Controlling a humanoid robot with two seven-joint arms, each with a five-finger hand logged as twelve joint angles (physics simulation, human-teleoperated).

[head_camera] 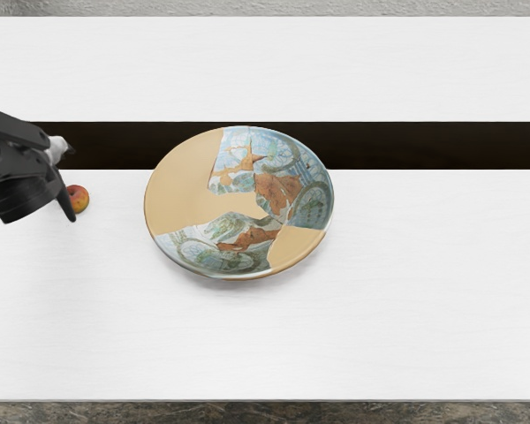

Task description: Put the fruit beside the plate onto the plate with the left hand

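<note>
While the left hand (22, 177) is reaching in from the picture's left edge, the fruit (78, 198) is lying on the white table (406, 300), at about nine o'clock from the plate (178, 181) and clearly apart from its rim. The fruit, small and round with red and yellow skin, is sitting just at the hand's three o'clock side. Its left edge is being partly hidden by the dark hand, so the two are appearing to touch. Whether the hand is grasping the fruit, clenched, or released is something I cannot tell from this view. The plate is resting flat near the table's middle, showing tan patches at ten and five o'clock and blue, green and orange painted patches elsewhere. A dark gap (442, 146) is running across the picture at twelve o'clock from the plate, passing behind its far rim, with a second white surface (336, 71) lying beyond it.
</note>
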